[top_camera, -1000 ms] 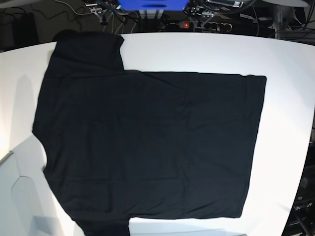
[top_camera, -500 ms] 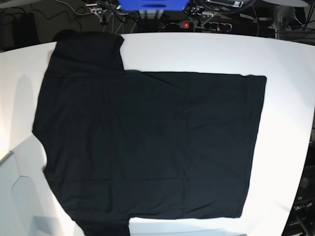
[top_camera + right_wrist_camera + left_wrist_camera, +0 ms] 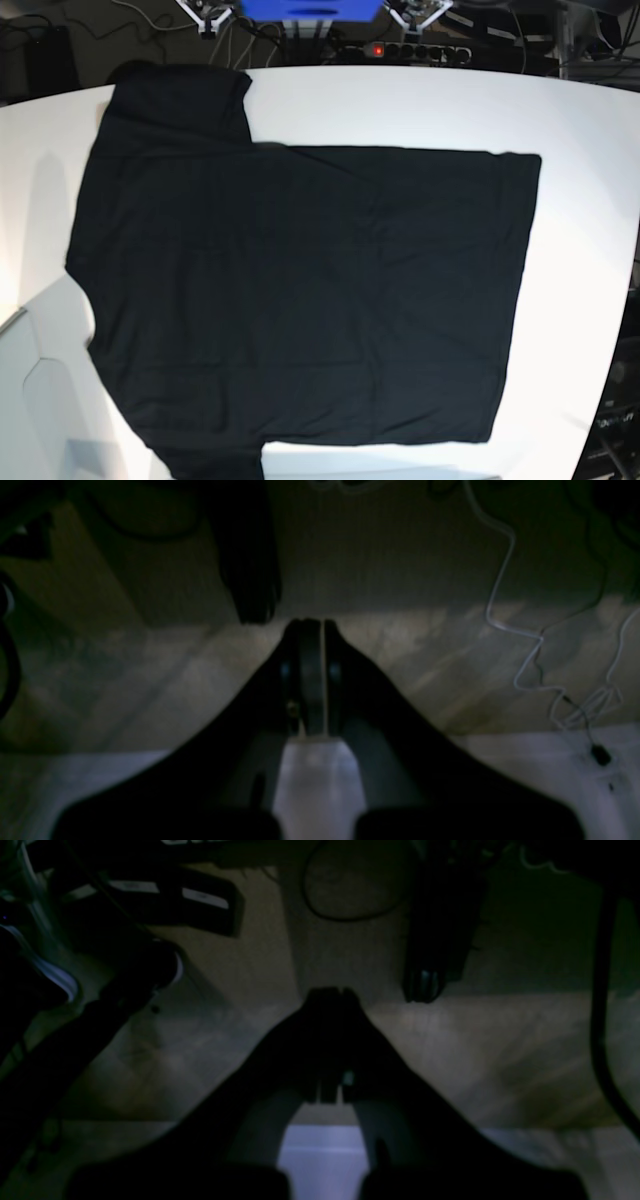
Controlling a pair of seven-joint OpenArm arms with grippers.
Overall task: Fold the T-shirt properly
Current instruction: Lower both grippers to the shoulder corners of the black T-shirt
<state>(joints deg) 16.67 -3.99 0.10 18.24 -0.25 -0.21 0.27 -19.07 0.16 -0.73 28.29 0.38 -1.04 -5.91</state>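
The black T-shirt (image 3: pixel 300 290) lies spread flat on the white table (image 3: pixel 580 200), plain side up. One sleeve (image 3: pixel 180 100) points to the far left and the hem (image 3: pixel 520 300) is on the right. No print or tag shows. My left gripper (image 3: pixel 332 992) is shut and empty, held past the table edge over the floor. My right gripper (image 3: pixel 312 625) is also shut and empty over the floor. Neither wrist view shows the shirt.
A power strip with a red light (image 3: pixel 377 49) and a blue box (image 3: pixel 310 8) sit behind the table's far edge. White arm parts (image 3: pixel 420 12) show at the top of the base view. Cables (image 3: pixel 525 645) lie on the floor.
The shirt has not moved. At the top edge of the base view, the arm parts have shifted and white pieces now show there.
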